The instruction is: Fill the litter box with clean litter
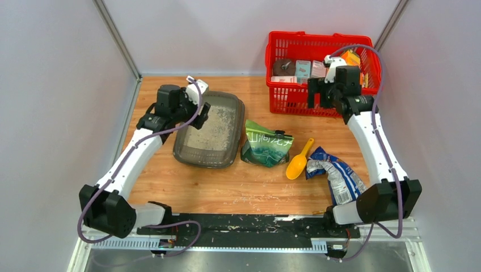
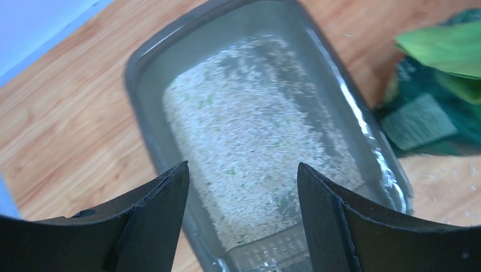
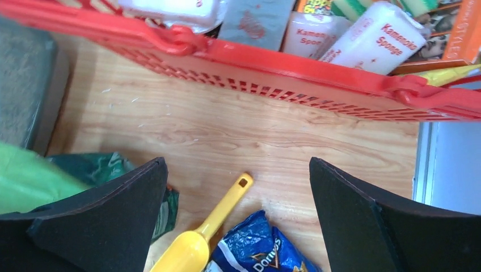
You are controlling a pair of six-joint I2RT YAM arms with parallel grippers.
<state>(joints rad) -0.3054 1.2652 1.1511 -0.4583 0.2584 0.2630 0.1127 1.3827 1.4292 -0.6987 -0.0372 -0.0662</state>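
Spanning the scene, a counter (image 1: 244,187) carries a basket (image 1: 317,96), right jaws open and empty before it. At left, a litter box (image 1: 202,162) sits under open, empty left jaws, thin litter (image 2: 255,130) inside. Gripping the nearby bag (image 1: 266,144) carelessly could spill granules.

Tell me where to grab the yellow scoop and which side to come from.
Grip the handle of the yellow scoop, coming straight down with the open right tool and closing across its width. The scoop lies flat on the table. Its slim, straight handle points toward the red basket with bare wood either side, while the wide bowl sits close beside the blue bag.
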